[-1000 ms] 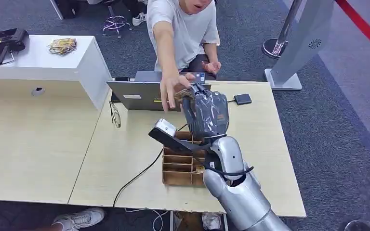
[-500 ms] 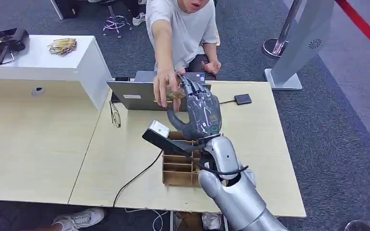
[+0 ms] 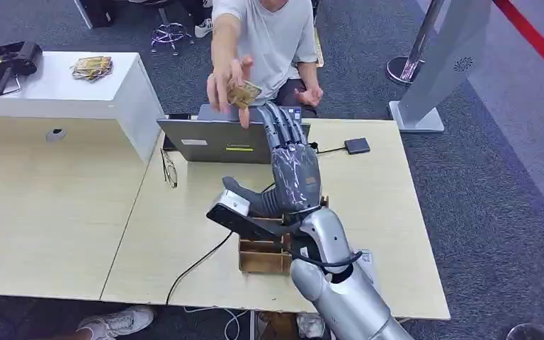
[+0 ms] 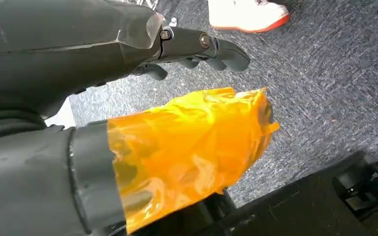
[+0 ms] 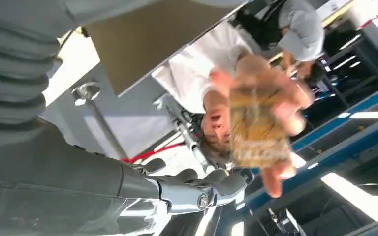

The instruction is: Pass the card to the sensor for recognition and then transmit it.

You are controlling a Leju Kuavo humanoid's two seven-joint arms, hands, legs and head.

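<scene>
right hand (image 3: pixel 292 170) spread, holding nothing, above laptop (image 3: pixel 223 140) edge; person's hand (image 3: pixel 224 83) holds card (image 3: pixel 244 93).

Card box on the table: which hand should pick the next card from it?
Right, probably. The right hand is open above the table, close to the card box. The left hand hangs down by the floor.

Open laptop (image 3: pixel 219 139) stands just beyond the right hand (image 3: pixel 294 170); wooden divider box (image 3: pixel 263 251) lies beneath its wrist.
</scene>
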